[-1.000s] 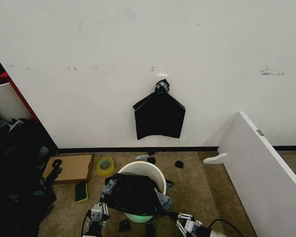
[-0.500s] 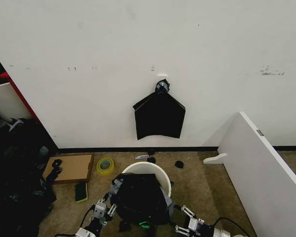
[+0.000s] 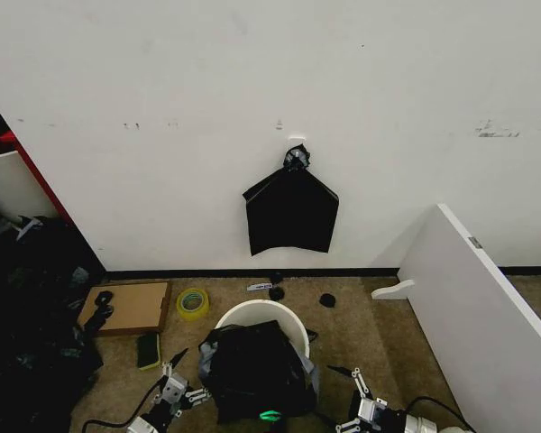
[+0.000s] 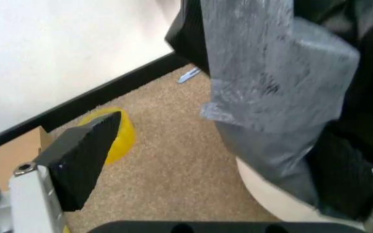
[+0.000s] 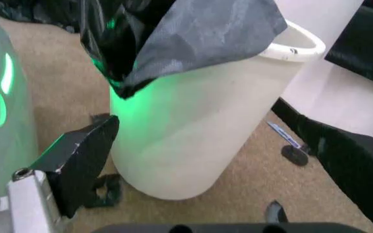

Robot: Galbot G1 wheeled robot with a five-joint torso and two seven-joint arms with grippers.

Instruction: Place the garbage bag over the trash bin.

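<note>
Garbage bag (image 3: 255, 370) draped over our trash bin's (image 3: 263, 315) near rim, far rim bare at 12 o'clock, left gripper (image 3: 177, 390) spread at 9, right gripper (image 3: 354, 399) spread at 3, both just clear.

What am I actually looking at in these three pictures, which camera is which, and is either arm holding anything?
This is a wheeled robot with two arms. The wide picture comes from its head, looking down at a carpeted floor by a white wall. The other two come from cameras on each wrist.

In the middle stands the trash bin, a cream-white bucket, with the garbage bag draped over its near side; the far rim is bare. The left gripper and right gripper sit low on either side of the bin, jaws open, holding nothing. The left wrist view shows bag film hanging over the bin wall; the right wrist view shows the bin side, lit green.

Also there: a black bundle of bags hanging on the wall, a yellow tape roll, a flat cardboard piece and a leaning white board.
</note>
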